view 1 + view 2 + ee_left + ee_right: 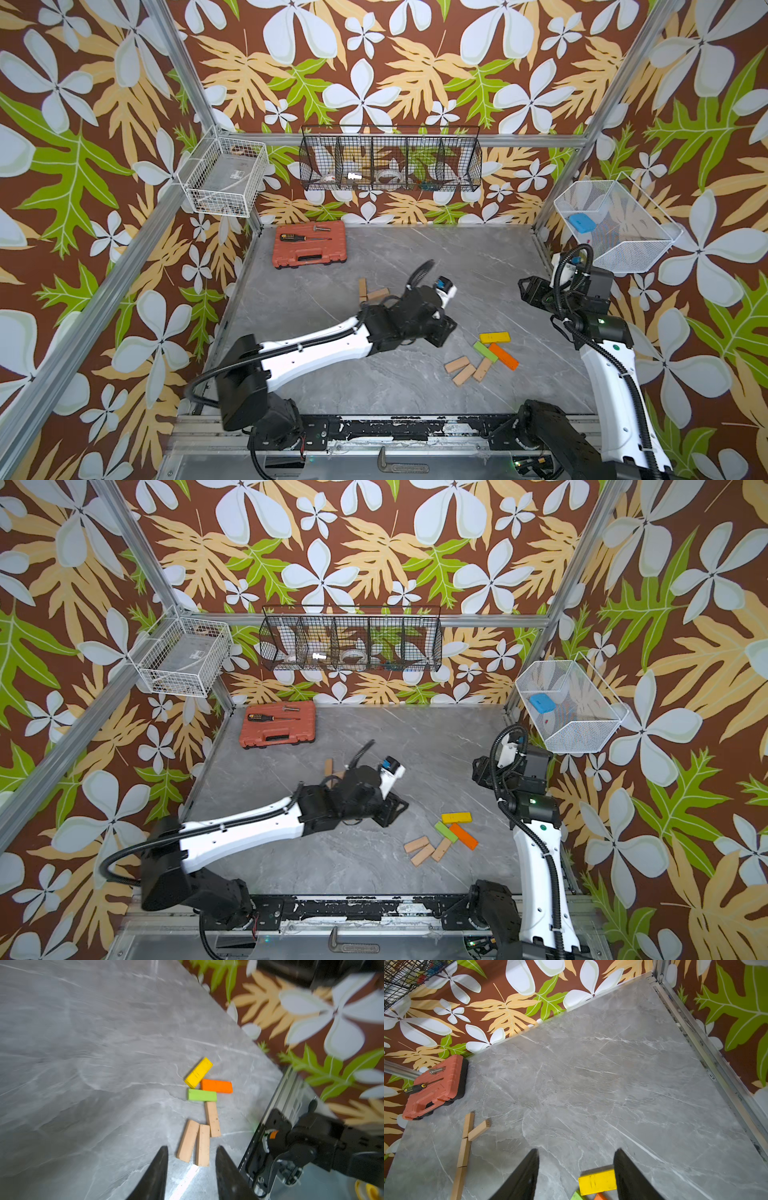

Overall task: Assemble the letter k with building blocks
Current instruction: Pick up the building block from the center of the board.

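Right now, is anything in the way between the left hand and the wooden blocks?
No, nothing I can see. Only bare grey table shows between the left hand and the nearest plain wooden blocks. The hand is open and empty.

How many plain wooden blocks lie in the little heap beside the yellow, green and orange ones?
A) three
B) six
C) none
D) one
A: the left wrist view shows three plain wooden blocks lying flat beside the green block, with the yellow block and the orange block in the same heap.
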You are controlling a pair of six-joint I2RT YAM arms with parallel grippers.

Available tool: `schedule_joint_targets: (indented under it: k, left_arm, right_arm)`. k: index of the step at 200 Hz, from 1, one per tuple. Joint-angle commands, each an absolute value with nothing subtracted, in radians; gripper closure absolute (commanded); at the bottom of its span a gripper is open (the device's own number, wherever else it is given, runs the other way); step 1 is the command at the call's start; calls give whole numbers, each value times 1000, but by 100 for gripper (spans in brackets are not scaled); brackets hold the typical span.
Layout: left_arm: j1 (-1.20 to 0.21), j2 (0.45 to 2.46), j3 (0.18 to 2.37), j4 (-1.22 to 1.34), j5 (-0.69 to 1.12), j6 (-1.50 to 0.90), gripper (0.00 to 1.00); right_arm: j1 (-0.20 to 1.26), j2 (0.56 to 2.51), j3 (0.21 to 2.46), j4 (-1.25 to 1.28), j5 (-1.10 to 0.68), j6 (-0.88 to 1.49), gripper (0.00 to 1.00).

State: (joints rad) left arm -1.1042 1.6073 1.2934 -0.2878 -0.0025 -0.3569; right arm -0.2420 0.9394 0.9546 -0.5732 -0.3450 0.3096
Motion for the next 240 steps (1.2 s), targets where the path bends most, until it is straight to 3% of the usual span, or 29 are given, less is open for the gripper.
schedule_joint_targets:
  k: [1,41,114,240]
  left_arm:
    - [-1133,1736,1393,-499,-30,-216,60]
    - [-1149,1891,1506,-555,90,-72,59]
    - [-1175,2070,1614,-616,32,37,57]
    - [-1175,2230,1725,-724,64,93,64]
  right_arm:
    - [-252,913,967,-610,-359,310,40]
    - [-252,836,936,-570,-338,343,39]
    - [-252,813,905,-556,-362,357,38]
    - [-252,836,881,-525,-387,367,37]
